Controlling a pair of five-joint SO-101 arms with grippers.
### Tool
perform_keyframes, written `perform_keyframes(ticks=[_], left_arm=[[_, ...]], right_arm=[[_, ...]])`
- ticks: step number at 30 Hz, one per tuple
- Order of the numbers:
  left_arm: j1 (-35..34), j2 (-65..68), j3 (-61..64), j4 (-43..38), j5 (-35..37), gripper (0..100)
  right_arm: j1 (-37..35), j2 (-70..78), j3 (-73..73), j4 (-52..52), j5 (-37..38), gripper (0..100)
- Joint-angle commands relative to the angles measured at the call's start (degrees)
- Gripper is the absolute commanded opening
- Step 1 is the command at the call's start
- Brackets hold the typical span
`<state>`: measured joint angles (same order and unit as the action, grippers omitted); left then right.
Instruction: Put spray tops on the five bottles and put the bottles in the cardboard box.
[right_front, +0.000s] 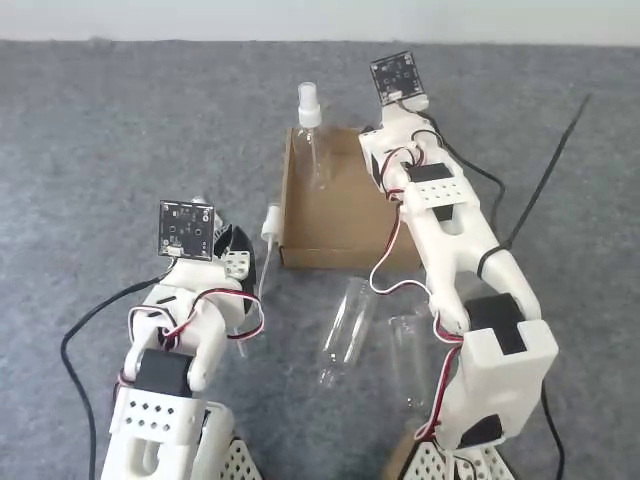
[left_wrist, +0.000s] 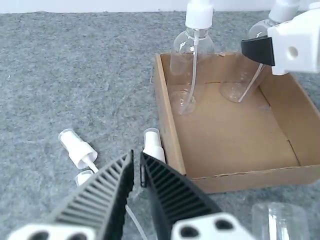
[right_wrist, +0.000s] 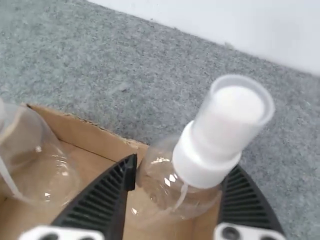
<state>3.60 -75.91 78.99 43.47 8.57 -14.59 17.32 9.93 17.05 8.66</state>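
So the right gripper is clamping a bottle that's got its spray top on, one jaw on each side of the clear body. It's holding it base-down inside the box, at the far corner on the right arm's side, and the bottle is leaning a little. A second bottle, also topped, is standing upright in the other far corner.

The left gripper is hanging low over the grey mat just beside the box's near left corner. Its jaws are sitting together and gripping nothing.

Loose tops are lying right ahead of it:
- one top right by the box wall
- another top further out
- a third top half hidden by the jaw

A bare bottle and another bare one are lying on the mat just outside the box's near wall.
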Motion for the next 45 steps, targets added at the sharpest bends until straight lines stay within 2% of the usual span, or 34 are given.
perform_keyframes(ticks=[1,7,17,31,41,45], left_arm=[[-0.18,-1.41,-0.48,-1.49,0.53,1],[-0.18,-1.41,-0.48,-1.49,0.53,1],[-0.09,-1.41,-0.40,-1.49,0.53,1],[-0.18,-1.41,-0.40,-1.49,0.53,1],[-0.18,-1.41,-0.40,-1.49,0.53,1],[-0.18,-1.41,-0.40,-1.49,0.53,1]], right_arm=[[-0.66,-1.71,-2.46,0.57,1.23,20.3],[-0.66,-2.07,-2.55,0.66,1.49,28.8],[-0.66,-2.24,-4.92,2.24,1.32,29.5],[-0.66,-2.24,-21.80,19.47,1.14,29.6],[-0.66,-2.24,-38.59,37.41,1.32,29.6],[-0.66,-2.24,-46.95,47.60,1.14,29.6]])
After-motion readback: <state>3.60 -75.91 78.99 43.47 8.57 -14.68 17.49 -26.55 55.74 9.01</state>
